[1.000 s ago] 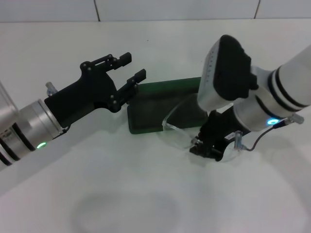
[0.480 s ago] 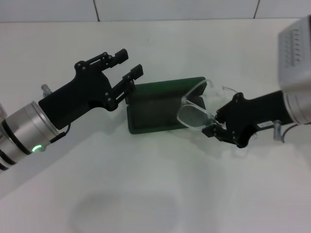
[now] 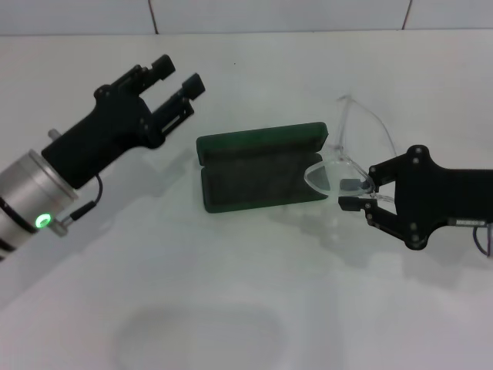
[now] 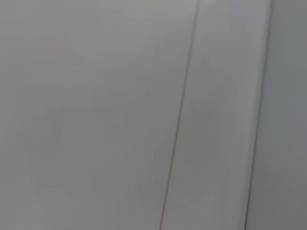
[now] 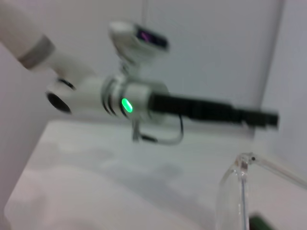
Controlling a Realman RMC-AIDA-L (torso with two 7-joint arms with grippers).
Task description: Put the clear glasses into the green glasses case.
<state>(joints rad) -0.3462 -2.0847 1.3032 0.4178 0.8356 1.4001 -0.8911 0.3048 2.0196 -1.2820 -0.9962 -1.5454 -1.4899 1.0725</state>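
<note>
The green glasses case (image 3: 258, 173) lies open mid-table, its lid up along the far side and its dark inside showing. My right gripper (image 3: 353, 194) is just off the case's right end, shut on the clear glasses (image 3: 322, 176). One lens end hangs by the case's right edge and a thin temple arm (image 3: 368, 117) sticks up and back. The same clear frame (image 5: 240, 191) fills the lower corner of the right wrist view. My left gripper (image 3: 179, 73) hovers open, up and to the left of the case, touching nothing.
The white table (image 3: 231, 293) runs back to a white tiled wall (image 3: 277, 15). The left wrist view shows only a pale wall with a seam (image 4: 180, 120). My left arm (image 5: 144, 103) with its green light crosses the right wrist view.
My right arm has risen and turned, lifting the glasses near the case's right end. My left gripper has drawn back up and left, away from the case.
</note>
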